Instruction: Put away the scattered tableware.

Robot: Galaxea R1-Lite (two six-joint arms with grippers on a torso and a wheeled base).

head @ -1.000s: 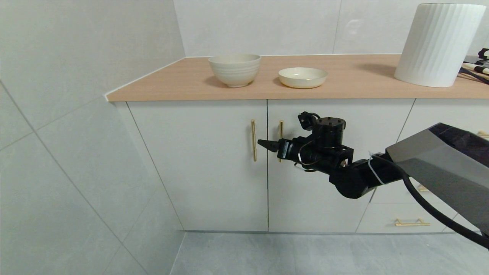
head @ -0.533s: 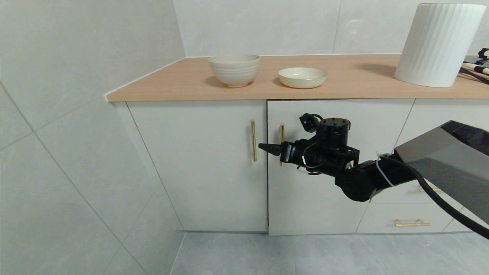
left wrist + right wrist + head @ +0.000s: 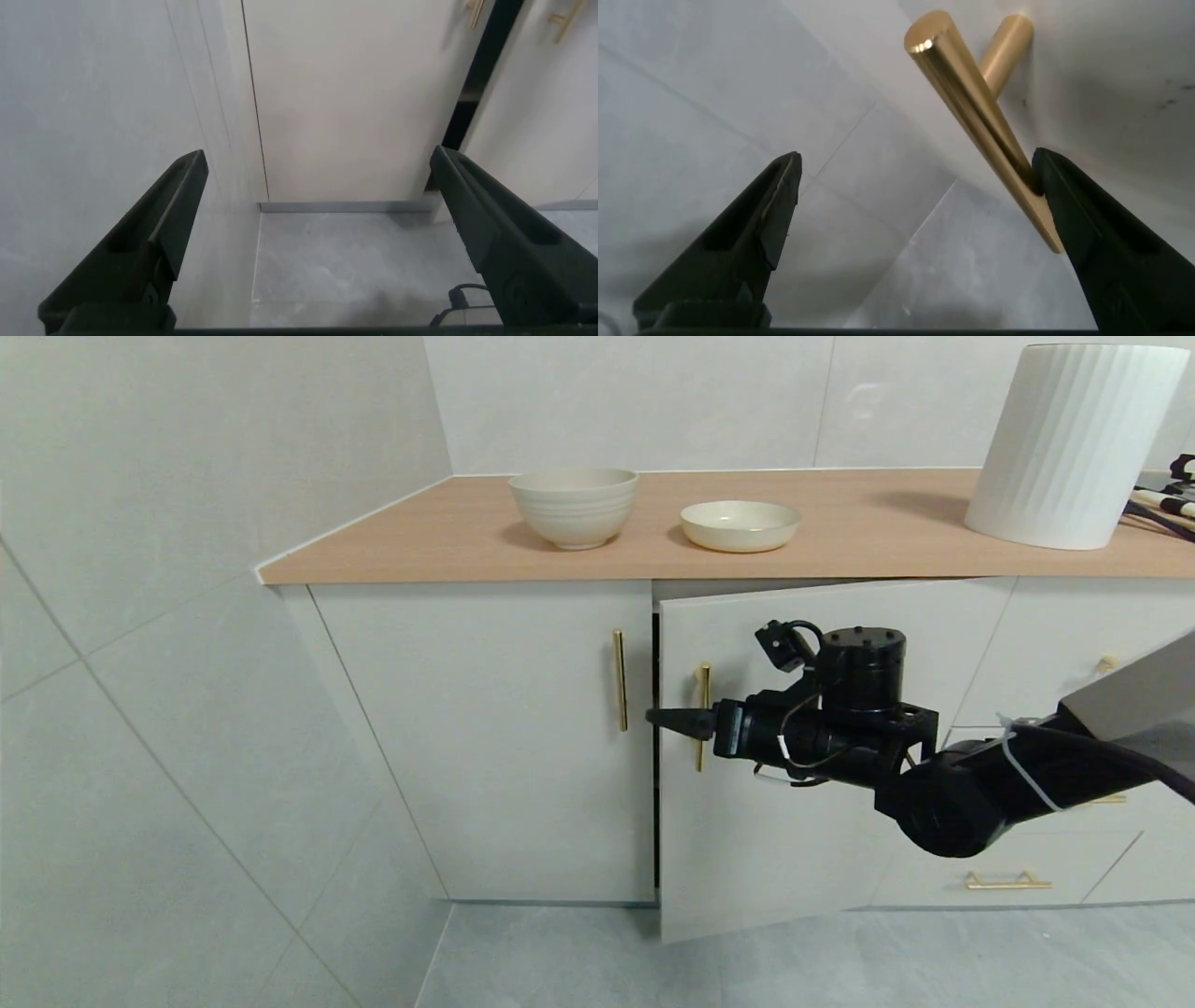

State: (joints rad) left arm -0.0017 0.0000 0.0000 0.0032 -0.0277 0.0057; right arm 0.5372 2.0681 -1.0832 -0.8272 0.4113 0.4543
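A cream bowl (image 3: 573, 504) and a shallow cream plate (image 3: 739, 523) stand side by side on the wooden countertop (image 3: 420, 546). Below them my right gripper (image 3: 674, 720) is at the gold handle (image 3: 702, 714) of the right cabinet door (image 3: 747, 840), which stands partly ajar. In the right wrist view the gripper (image 3: 913, 159) is open, and the gold handle (image 3: 971, 112) crosses between its fingers, against one of them. My left gripper (image 3: 318, 154) is open and holds nothing, facing the cabinet base and the floor.
The left cabinet door with its gold handle (image 3: 619, 679) is closed. A tall white ribbed container (image 3: 1074, 443) stands on the counter at the right. Drawers with a gold handle (image 3: 1007, 880) lie lower right. A tiled wall closes the left side.
The right cabinet door has swung outward from closed to partly ajar. My right gripper has moved toward me and to the right with the handle.
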